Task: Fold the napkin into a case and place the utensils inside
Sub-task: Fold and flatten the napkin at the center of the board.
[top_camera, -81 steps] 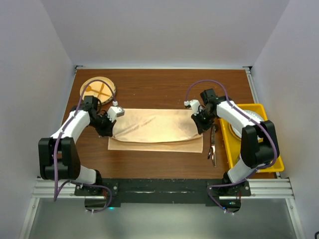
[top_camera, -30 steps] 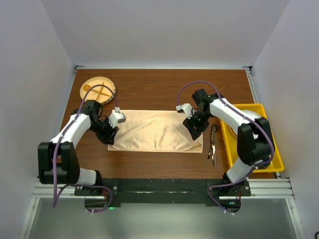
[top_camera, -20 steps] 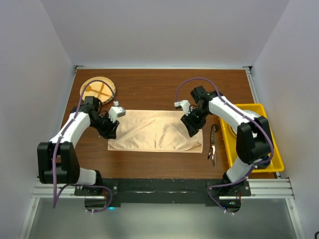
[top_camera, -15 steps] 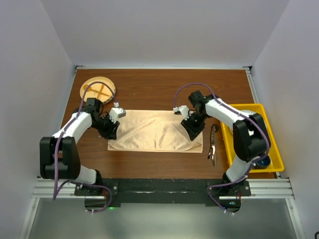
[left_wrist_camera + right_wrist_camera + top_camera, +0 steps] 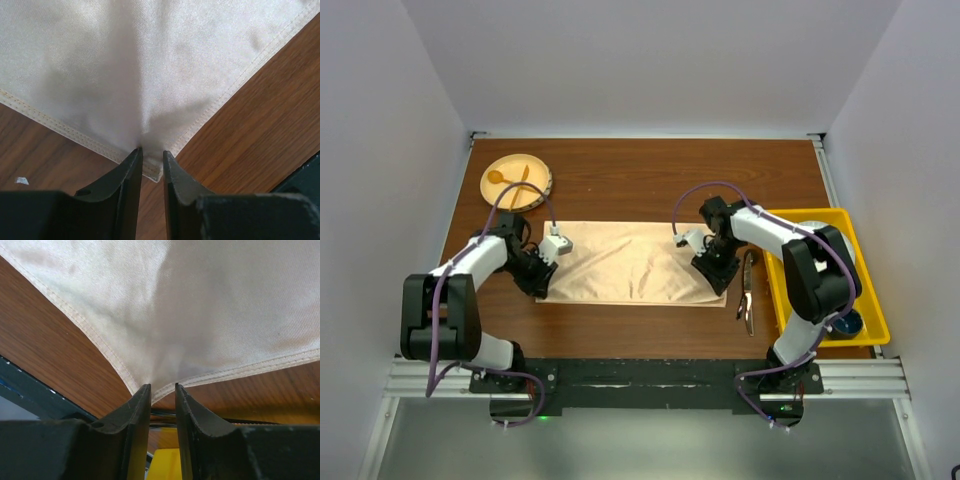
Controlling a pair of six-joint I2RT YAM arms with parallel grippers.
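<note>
The peach-orange napkin (image 5: 630, 262) lies flat on the table, folded into a long rectangle; no narrow case is in view. My left gripper (image 5: 542, 284) is at its near left corner. In the left wrist view the napkin (image 5: 150, 60) puckers into a ridge toward that gripper (image 5: 150, 152), whose jaws stand narrowly open around the hemmed corner. My right gripper (image 5: 718, 280) is at the near right corner. The right wrist view shows the napkin (image 5: 200, 300) corner between its slightly open jaws (image 5: 162, 387). The dark utensils (image 5: 747, 292) lie just right of the napkin.
A round wooden plate (image 5: 542, 195) with a pale wooden spoon (image 5: 498, 178) and fork sits at the far left. A yellow bin (image 5: 840, 214) holding dishes stands at the right edge, close to the utensils, and shows through the right jaws (image 5: 175, 465).
The folded layer was laid down to the near edge. Both grippers let go, lifted back, then came down to the napkin's near corners. Their jaws are now slightly open around those corners.
</note>
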